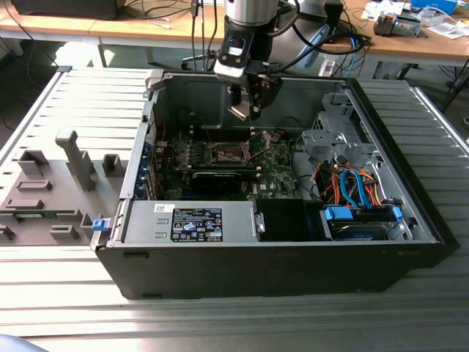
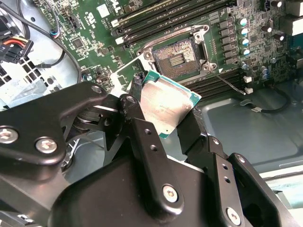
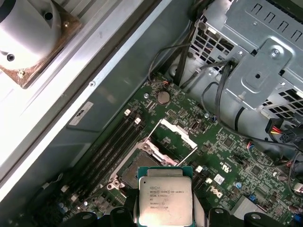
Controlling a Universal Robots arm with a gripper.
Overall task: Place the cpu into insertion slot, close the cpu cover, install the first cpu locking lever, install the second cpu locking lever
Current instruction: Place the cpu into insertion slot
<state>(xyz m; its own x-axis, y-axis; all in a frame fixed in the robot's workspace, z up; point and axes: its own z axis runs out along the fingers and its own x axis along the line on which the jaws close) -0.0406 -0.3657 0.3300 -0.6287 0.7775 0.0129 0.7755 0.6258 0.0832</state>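
Silver-grey square cpu (image 2: 166, 105) in black hand (image 2: 161, 113) above brownish-gold insertion slot (image 2: 177, 56)

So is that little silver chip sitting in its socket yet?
Out. The gripper grips the cpu clear of the board, and the insertion slot shows its bare brownish contacts.

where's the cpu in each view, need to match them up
Exterior view: cpu in the claw, above the open case.
Second wrist view: cpu tilted in the claw, near the insertion slot.
First wrist view: cpu partly covering the insertion slot.
Shared landmark: the insertion slot.
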